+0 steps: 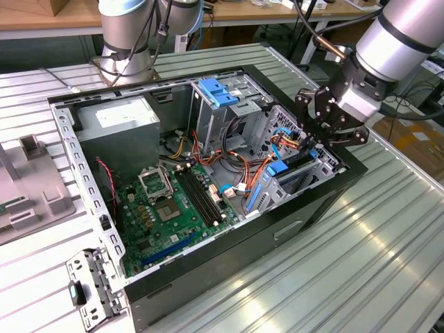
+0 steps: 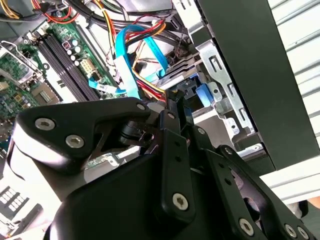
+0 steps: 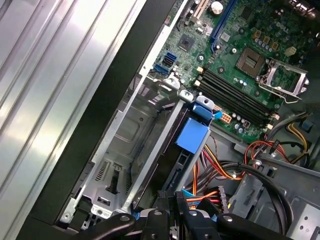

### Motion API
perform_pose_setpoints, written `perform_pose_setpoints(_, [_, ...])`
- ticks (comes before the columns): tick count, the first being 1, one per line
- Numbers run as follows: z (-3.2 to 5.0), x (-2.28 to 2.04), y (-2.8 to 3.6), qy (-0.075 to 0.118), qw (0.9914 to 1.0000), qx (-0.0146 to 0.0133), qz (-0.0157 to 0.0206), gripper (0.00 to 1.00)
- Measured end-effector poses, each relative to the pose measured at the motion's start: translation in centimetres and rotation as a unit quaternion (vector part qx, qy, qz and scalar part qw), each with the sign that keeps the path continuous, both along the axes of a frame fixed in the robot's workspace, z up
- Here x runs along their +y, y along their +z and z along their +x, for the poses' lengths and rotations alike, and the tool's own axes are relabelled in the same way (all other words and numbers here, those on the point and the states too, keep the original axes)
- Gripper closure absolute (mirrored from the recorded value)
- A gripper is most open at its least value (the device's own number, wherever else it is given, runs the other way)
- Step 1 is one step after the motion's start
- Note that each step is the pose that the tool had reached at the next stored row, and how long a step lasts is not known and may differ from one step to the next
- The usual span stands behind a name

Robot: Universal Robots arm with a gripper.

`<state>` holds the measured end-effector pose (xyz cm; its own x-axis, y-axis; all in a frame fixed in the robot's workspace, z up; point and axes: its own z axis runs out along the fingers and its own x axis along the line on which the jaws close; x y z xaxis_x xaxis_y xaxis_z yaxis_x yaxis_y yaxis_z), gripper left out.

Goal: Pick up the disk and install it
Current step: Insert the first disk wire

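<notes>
The disk (image 3: 176, 162) stands on edge in the drive cage (image 3: 125, 145) at the open computer case's side on the exterior view's right. I see it edge-on as a thin dark slab with a blue plastic rail tab (image 3: 192, 135). In the exterior view the disk (image 1: 297, 171) sits low in that cage, its blue tab facing the motherboard. My gripper (image 1: 318, 147) hangs directly over it. Its black fingers (image 3: 161, 220) are drawn close on the disk's far end, and in the second wrist view the gripper (image 2: 177, 114) meets a blue rail (image 2: 200, 93).
Orange, red and light-blue cables (image 2: 131, 55) crowd beside the cage. The motherboard (image 1: 170, 208) covers the case floor. A grey power-supply box (image 1: 121, 121) and an upper bay with a light-blue latch (image 1: 215, 90) stand at the back. A second arm's base (image 1: 128, 41) rises behind the case.
</notes>
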<state>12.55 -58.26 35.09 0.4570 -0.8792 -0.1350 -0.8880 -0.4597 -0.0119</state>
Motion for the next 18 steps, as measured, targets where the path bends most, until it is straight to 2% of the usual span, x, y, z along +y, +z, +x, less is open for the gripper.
perform_pose_setpoints(8, [-0.06,0.0,-0.09,-0.037,0.99932,0.0,0.0,0.83])
perform_pose_setpoints(11, [-0.18,0.0,-0.11,-0.044,0.99901,0.0,0.0001,0.83])
perform_pose_setpoints(18, [-1.28,0.0,-0.13,-0.056,0.99841,0.0,0.0,0.83])
